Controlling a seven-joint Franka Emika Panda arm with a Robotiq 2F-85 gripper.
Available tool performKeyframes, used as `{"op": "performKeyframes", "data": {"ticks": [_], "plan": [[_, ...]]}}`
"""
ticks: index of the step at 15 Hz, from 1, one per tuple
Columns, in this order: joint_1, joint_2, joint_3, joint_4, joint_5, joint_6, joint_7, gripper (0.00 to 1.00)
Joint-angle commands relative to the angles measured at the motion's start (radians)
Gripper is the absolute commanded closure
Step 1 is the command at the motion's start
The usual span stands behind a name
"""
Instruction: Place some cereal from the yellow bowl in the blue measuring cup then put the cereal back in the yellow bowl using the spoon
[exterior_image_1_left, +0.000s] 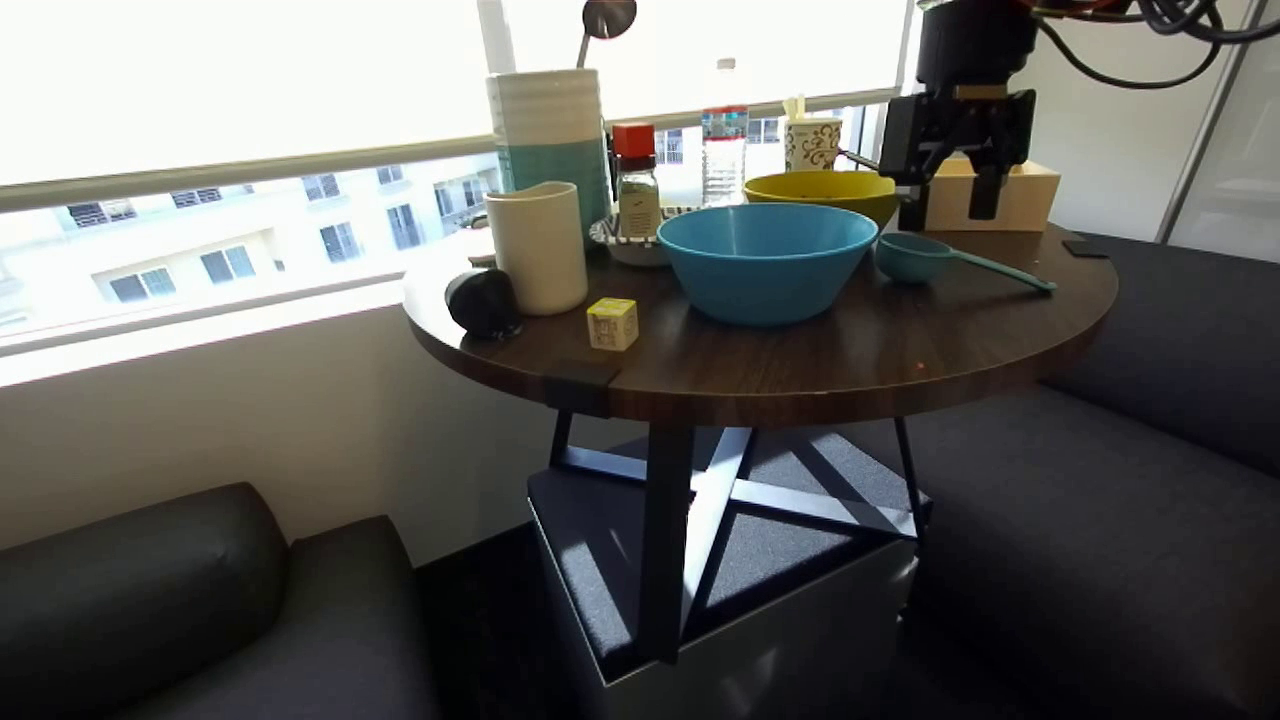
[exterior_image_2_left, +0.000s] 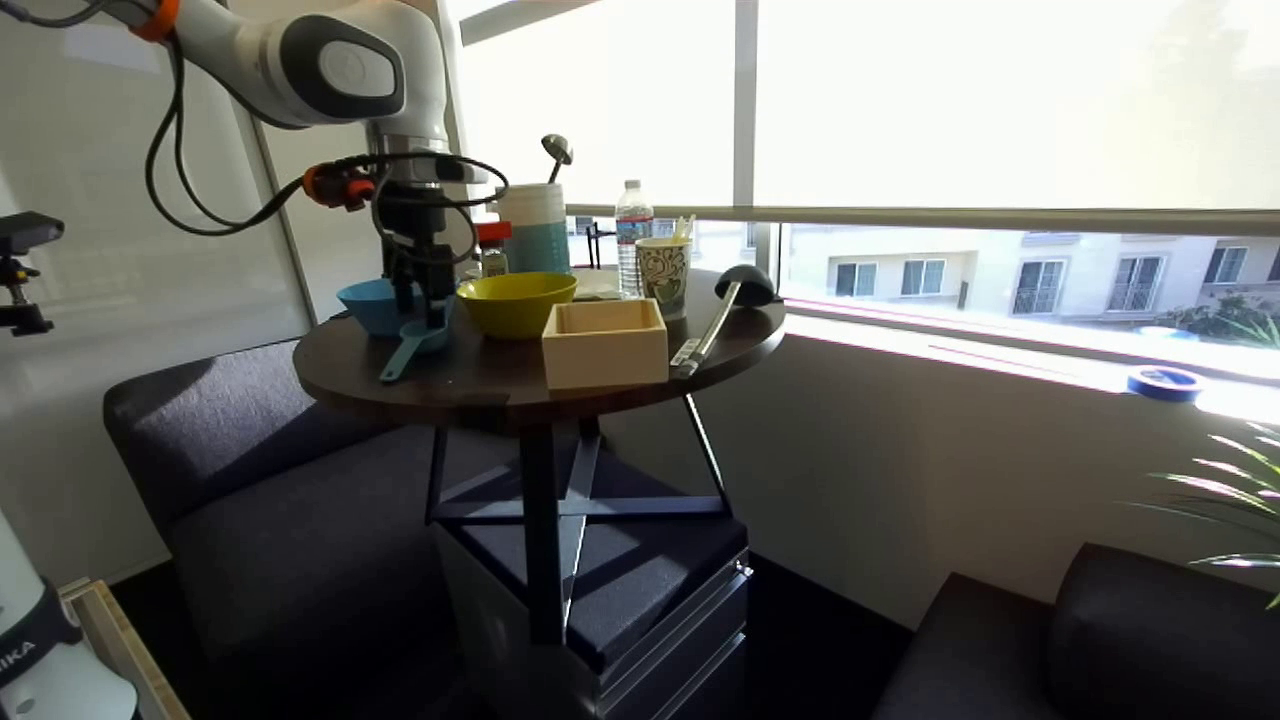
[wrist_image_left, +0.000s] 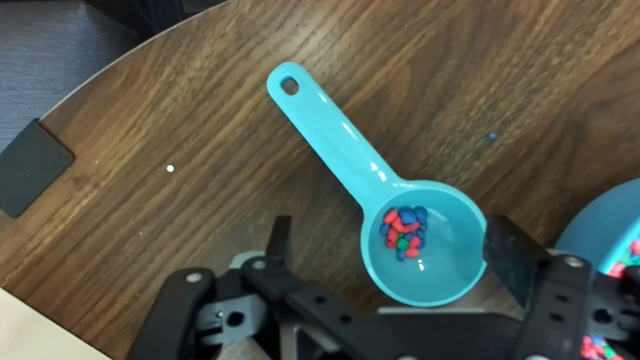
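The blue measuring cup (exterior_image_1_left: 908, 262) stands upright on the table and shows in both exterior views (exterior_image_2_left: 400, 357). In the wrist view the cup (wrist_image_left: 445, 272) holds a small heap of red, blue and green cereal pieces (wrist_image_left: 404, 232). My gripper (wrist_image_left: 390, 232) is open and empty over the cup's round part; one finger overlaps the rim, contact unclear. In an exterior view the gripper (exterior_image_1_left: 948, 207) has its fingertips just above cup height. The yellow bowl (exterior_image_1_left: 825, 186) stands behind the blue bowl, also in an exterior view (exterior_image_2_left: 518, 305). A separate spoon or ladle stands in the white-and-teal canister.
The large blue bowl (exterior_image_1_left: 765, 270) stands close beside the cup; cereal shows in it at the wrist view's right edge (wrist_image_left: 595, 220). A tan box (exterior_image_2_left: 605, 350), ladle (exterior_image_2_left: 745, 285), paper cup (exterior_image_2_left: 662, 275), water bottle (exterior_image_1_left: 725, 140) and yellow-topped cube (exterior_image_1_left: 612, 325) stand around.
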Motion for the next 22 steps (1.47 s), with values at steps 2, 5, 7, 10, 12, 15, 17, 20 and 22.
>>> {"op": "performKeyframes", "data": {"ticks": [2,5,7,10,12,15,17,20,22], "plan": [[-0.007,-0.049,-0.001,-0.06,-0.062,0.015,-0.059,0.0],[-0.019,-0.067,-0.021,-0.066,-0.004,-0.009,-0.009,0.0],[-0.029,-0.092,-0.039,-0.07,0.047,-0.021,0.016,0.0],[-0.058,-0.119,-0.051,-0.06,0.099,-0.089,0.124,0.0],[-0.08,-0.131,-0.046,-0.066,0.106,-0.128,0.214,0.0],[-0.103,-0.138,-0.033,-0.074,0.12,-0.174,0.352,0.0],[-0.112,-0.139,-0.028,-0.084,0.144,-0.184,0.442,0.0],[-0.119,-0.139,-0.028,-0.118,0.205,-0.146,0.56,0.0],[-0.127,-0.151,-0.033,-0.146,0.236,-0.104,0.624,0.0]]}}
